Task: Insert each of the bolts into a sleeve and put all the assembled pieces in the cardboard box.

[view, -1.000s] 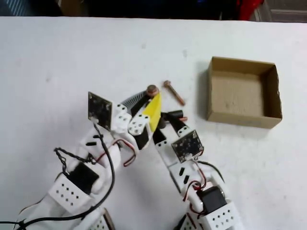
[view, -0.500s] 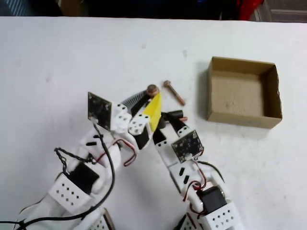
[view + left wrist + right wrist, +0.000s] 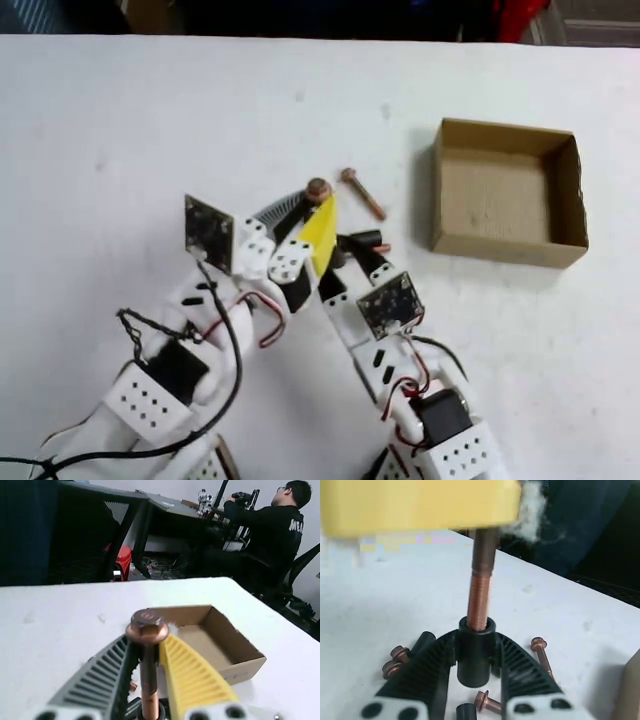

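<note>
Above the desk (image 3: 150,120), little was moved: bolt (image 3: 146,665) clamped by left fingers (image 3: 192,677), tip just entered into sleeve (image 3: 476,652) clamped by right fingers (image 3: 422,677).

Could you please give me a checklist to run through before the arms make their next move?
1. Left gripper grips the bolt: ok, clamped just under the head.
2. Right gripper grips the sleeve: ok, sleeve upright.
3. Bolt tip in the sleeve's mouth: ok.
4. Bolt fully seated: not ok, most of the shank stands above the sleeve.
5. Depth of the tip inside: cannot tell, the sleeve hides it.
6. Box open for the drop: ok.
</note>
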Tool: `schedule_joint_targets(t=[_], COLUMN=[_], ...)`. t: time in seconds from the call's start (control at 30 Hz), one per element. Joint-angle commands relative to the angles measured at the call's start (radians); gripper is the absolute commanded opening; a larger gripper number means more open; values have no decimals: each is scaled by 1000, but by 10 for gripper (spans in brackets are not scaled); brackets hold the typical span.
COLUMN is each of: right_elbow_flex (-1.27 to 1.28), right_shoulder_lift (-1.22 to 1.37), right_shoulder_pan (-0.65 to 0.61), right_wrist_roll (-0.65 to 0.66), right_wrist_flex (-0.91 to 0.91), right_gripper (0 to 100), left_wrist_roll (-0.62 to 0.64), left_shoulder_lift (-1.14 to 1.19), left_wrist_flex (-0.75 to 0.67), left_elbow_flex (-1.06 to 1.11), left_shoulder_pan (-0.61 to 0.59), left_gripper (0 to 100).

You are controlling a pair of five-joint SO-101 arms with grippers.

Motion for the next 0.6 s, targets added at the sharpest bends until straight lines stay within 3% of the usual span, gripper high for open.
schedule_joint_targets(t=[0.0, 0.57], right_elbow_flex=[9, 9], right_shoulder_lift=[-13, -13], right_shoulder_pan=[4, 10], right_wrist_roll=[8, 8], right_wrist_flex=[-22, -22], right_gripper=[18, 18], left_wrist_roll=[6, 11], left_shoulder_lift=[-27, -31], left_wrist_flex=[-92, -130], left_elbow_flex=[11, 170], left_shoulder_pan=[10, 19], left_gripper=[23, 23])
